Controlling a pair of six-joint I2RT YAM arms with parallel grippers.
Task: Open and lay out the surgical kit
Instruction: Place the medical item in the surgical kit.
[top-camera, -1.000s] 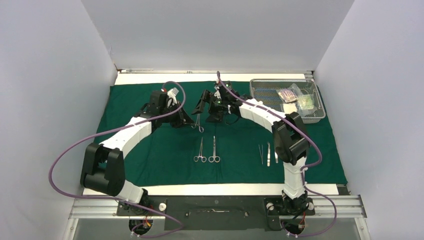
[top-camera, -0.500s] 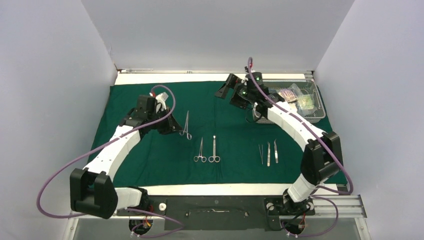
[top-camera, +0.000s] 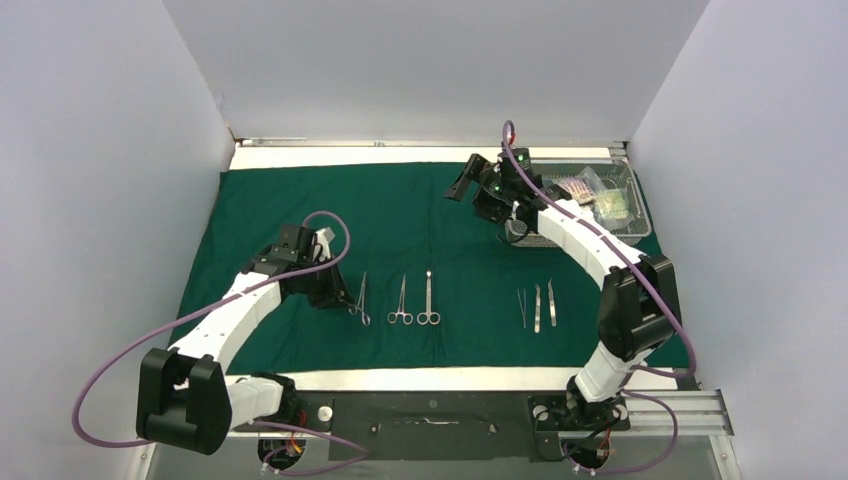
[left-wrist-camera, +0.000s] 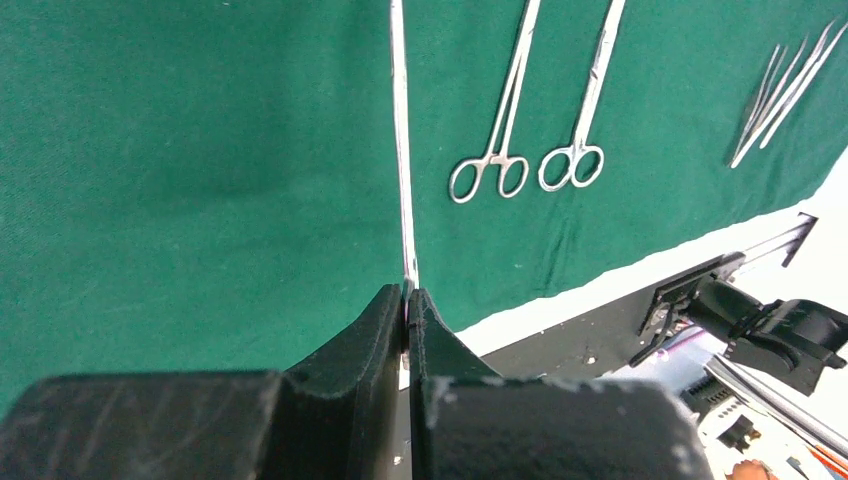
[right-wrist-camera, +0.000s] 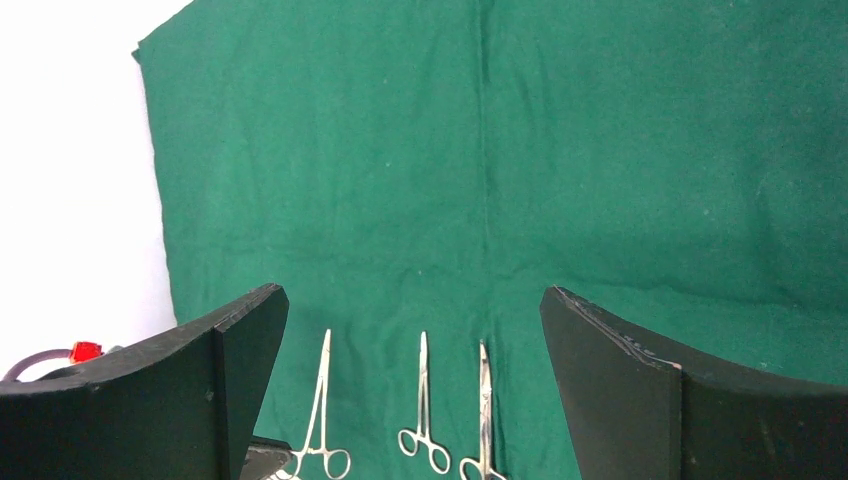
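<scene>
The dark green cloth (top-camera: 290, 200) lies spread flat on the table. My left gripper (top-camera: 351, 304) is shut on the ring-handle end of a steel forceps (top-camera: 361, 296), held low over the cloth just left of two forceps (top-camera: 401, 300) (top-camera: 429, 298) that lie side by side. In the left wrist view the jaws (left-wrist-camera: 408, 292) pinch the thin shaft (left-wrist-camera: 401, 150). Tweezers (top-camera: 537, 307) lie in a row further right. My right gripper (top-camera: 468, 180) hangs open and empty near the wire-mesh tray (top-camera: 600, 163), which holds clear packets (top-camera: 577, 188). Its wrist view shows wide jaws (right-wrist-camera: 413, 310) above the cloth (right-wrist-camera: 600, 150).
The bare white table strip (top-camera: 330, 156) runs behind the cloth and another (top-camera: 450, 379) in front. Grey walls close in left, right and back. The right arm's forearm (top-camera: 575, 235) crosses the tray's near left corner.
My left gripper has carried the forceps from mid-cloth toward the near side, beside the two laid ones. The right arm swung back and right to the tray, its jaws widening.
</scene>
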